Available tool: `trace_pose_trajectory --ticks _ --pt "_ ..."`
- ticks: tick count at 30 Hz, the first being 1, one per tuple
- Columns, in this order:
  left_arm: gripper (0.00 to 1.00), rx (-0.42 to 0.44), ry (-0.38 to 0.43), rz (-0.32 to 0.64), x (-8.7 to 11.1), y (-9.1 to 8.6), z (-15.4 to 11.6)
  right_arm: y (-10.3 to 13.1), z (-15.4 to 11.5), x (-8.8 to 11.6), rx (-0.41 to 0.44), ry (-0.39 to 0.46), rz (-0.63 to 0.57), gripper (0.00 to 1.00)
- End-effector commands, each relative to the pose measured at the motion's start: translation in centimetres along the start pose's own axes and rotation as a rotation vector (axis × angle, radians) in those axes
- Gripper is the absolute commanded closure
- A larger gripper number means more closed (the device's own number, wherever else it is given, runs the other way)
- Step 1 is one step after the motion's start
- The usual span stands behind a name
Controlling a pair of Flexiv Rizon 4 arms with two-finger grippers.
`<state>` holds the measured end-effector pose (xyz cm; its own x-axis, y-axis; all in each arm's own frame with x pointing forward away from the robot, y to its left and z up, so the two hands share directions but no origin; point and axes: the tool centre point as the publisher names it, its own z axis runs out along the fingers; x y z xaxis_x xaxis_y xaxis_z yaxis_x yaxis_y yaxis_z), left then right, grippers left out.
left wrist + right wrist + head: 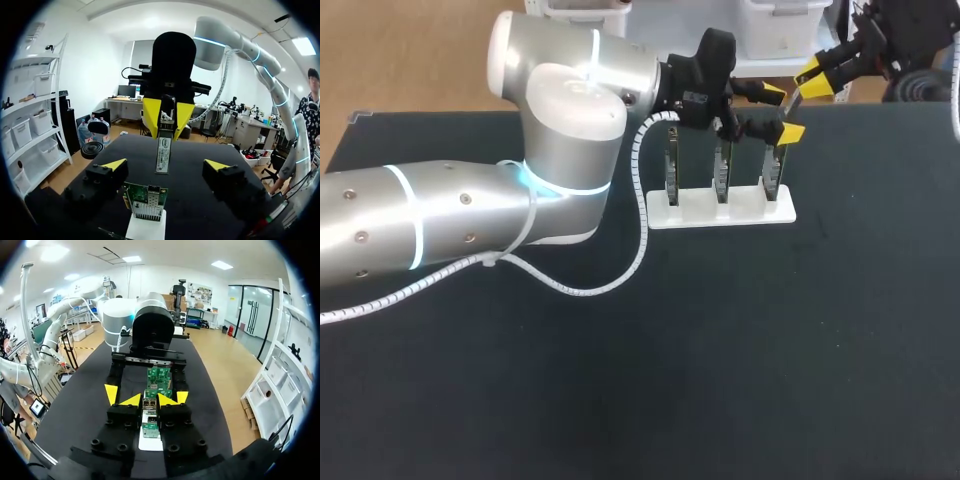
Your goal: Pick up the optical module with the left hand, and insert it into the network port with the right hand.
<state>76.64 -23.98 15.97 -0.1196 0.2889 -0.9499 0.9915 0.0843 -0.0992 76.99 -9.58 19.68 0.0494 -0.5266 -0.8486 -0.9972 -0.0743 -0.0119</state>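
**Inspector A:** Where is the piece, and which arm has it?

**Inspector B:** The slim silver metal optical module (163, 152), white-labelled, hangs upright. Its upper end is clamped between the yellow tips of the right gripper (167, 117). It sits above and near the rightmost green network card (145, 200) in the white three-slot stand (720, 212). The left gripper (782, 112) has its jaws wide apart, one finger on each side of that card, touching nothing that I can see. (The task names the left hand for pickup; here the right holds the module.)

**Inspector A:** How will it handle?

**Inspector B:** I judge it light and rigid. Its smooth metal skin makes it liable to slip or swivel in a two-point pinch. The best hold is on the flat sides near the rear end, leaving the nose free. The card stands thin on edge, and I would expect it to flex or tip under a skewed push.

**Inspector A:** Clearances?

**Inspector B:** Tight. The grey port cage (154, 191) on the card's upper edge lies below the module, flanked by the left fingers, so the likely path is straight down between them. The stand sits toward the far edge of the dark table (770, 350), with open room on the near side and to the right. The left arm's white coiled cable (642, 190) hangs close beside the stand's left end.
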Motion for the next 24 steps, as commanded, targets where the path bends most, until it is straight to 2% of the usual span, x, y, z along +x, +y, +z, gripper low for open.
trace_pose_trajectory --ticks 1,8,15,24 --pt "0.0 -0.004 0.012 0.011 -0.4 0.0 -0.2 0.3 0.0 0.0 0.007 0.001 -0.002 1.0" --pt "0.0 -0.006 0.041 0.044 -0.9 0.1 -0.5 0.1 -0.1 0.0 0.008 0.002 -0.004 1.0" --pt "0.0 0.002 0.103 0.078 -1.5 0.0 -1.4 0.1 -0.1 0.0 0.008 0.004 -0.003 1.0" --pt "0.0 -0.02 0.168 0.071 -1.2 -0.1 -2.6 -0.1 -0.1 0.0 0.003 0.003 -0.005 1.0"
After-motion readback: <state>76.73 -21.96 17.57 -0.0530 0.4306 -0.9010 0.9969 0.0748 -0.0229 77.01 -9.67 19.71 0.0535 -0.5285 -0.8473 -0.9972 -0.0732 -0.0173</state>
